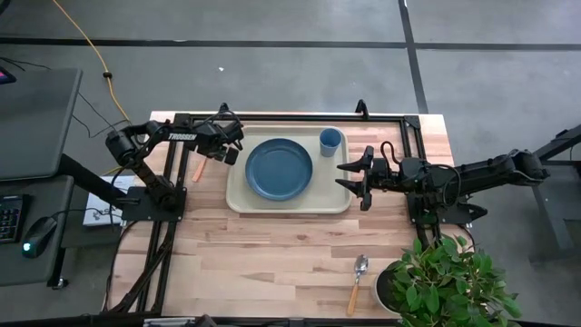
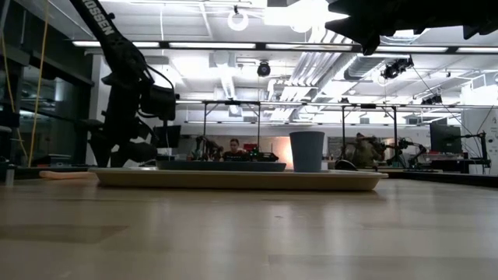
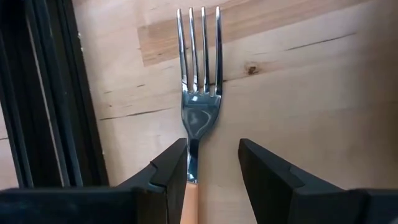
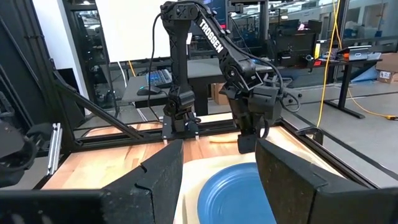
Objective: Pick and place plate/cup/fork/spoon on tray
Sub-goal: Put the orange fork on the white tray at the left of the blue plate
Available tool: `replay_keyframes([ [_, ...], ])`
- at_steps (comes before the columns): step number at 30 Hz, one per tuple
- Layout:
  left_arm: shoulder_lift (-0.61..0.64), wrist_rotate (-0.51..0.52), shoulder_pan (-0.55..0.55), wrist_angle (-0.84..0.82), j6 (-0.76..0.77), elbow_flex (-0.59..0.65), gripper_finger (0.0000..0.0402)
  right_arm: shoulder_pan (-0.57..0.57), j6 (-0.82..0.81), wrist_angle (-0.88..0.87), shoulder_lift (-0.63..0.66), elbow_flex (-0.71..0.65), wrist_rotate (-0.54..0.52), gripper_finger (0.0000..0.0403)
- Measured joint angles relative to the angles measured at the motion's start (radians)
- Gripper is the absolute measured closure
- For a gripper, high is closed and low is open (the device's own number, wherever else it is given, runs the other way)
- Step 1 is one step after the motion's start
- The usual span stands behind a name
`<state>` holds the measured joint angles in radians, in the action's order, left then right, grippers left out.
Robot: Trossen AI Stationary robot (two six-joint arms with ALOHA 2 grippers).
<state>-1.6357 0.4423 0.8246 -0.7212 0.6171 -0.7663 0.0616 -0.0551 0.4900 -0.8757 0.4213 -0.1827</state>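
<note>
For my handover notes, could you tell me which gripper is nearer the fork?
Left. The left gripper sits open directly over the fork, beside the tray. The right gripper hovers across the tray.

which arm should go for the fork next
Left. The left claw is open right over the fork, which lies on the table beside the tray. The right claw, also open, hovers at the tray's far edge, with the plate between it and the fork.
</note>
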Motion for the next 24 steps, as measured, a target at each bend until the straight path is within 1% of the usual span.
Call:
replay_keyframes([
  [6, 0.001, -0.044, -0.015, 0.003, 0.008, 0.001, 0.0271, 0.0, -0.016, 0.0, 0.0, 0.0, 0.011, 0.021],
  [10, 0.004, -0.096, -0.032, 0.014, -0.023, -0.011, 0.0271, 0.0, -0.015, 0.0, 0.0, 0.0, 0.011, 0.021],
  [13, 0.029, -0.14, -0.036, -0.035, -0.058, -0.045, 0.0271, 0.0, -0.014, 0.0, 0.0, 0.0, 0.012, 0.021],
  [15, 0.066, -0.143, -0.035, -0.078, -0.072, -0.076, 0.0271, 0.0, -0.013, 0.0, 0.0, 0.0, 0.012, 0.021],
  [19, 0.147, -0.081, -0.003, -0.214, -0.086, -0.127, 0.0271, 0.0, -0.01, 0.0, 0.0, 0.0, 0.015, 0.021],
  [22, 0.178, -0.042, 0.033, -0.326, -0.091, -0.131, 0.0271, 0.0, -0.004, -0.001, 0.0, 0.0, 0.015, 0.021],
  [24, 0.172, -0.023, 0.034, -0.314, -0.091, -0.128, 0.0271, 0.0, -0.004, -0.002, 0.0, 0.0, 0.015, 0.021],
])
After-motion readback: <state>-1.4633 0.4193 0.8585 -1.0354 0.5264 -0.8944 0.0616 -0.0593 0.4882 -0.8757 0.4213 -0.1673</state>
